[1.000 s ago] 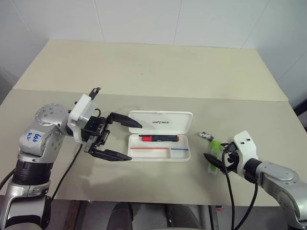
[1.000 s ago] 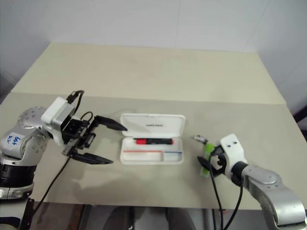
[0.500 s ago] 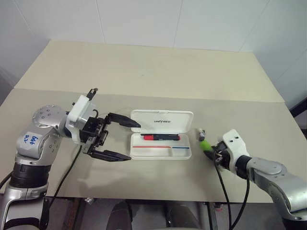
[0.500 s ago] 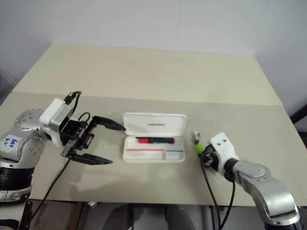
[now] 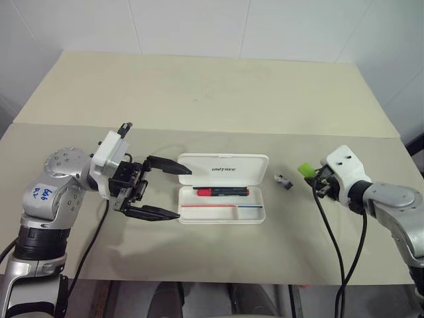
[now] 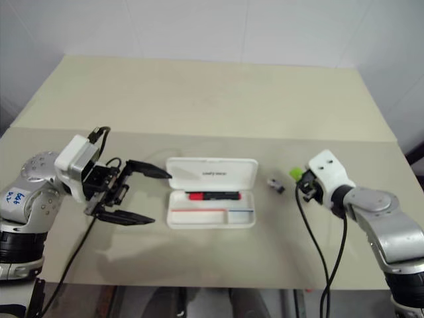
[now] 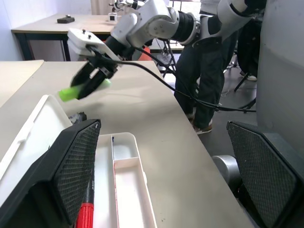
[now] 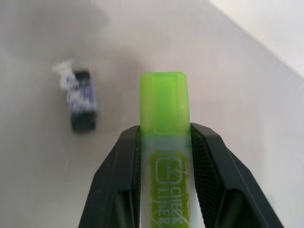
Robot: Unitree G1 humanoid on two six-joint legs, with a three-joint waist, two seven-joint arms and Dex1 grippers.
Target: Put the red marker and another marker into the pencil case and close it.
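The white pencil case (image 5: pixel 225 169) lies open mid-table, lid tipped back. The red marker (image 5: pixel 220 192) lies in the back compartment of its tray (image 7: pixel 124 190). My left gripper (image 5: pixel 185 194) hovers open just left of the case, fingers pointing at it and holding nothing. The other marker, a light-green highlighter (image 8: pixel 164 104), is clamped between the fingers of my right gripper (image 8: pixel 165 129). That gripper (image 5: pixel 315 179) holds it lifted above the table, to the right of the case, with the green cap (image 5: pixel 305 169) sticking out towards the case.
A small black-and-white object (image 5: pixel 283 181) lies on the table between the case and my right gripper. The near table edge (image 5: pixel 218 275) runs close below both arms. In the left wrist view, a person's legs (image 7: pixel 209 71) stand beyond the table, with other tables behind.
My right gripper shut on the green highlighter and lifted it off the table, up and farther back. The left gripper and the case stayed put.
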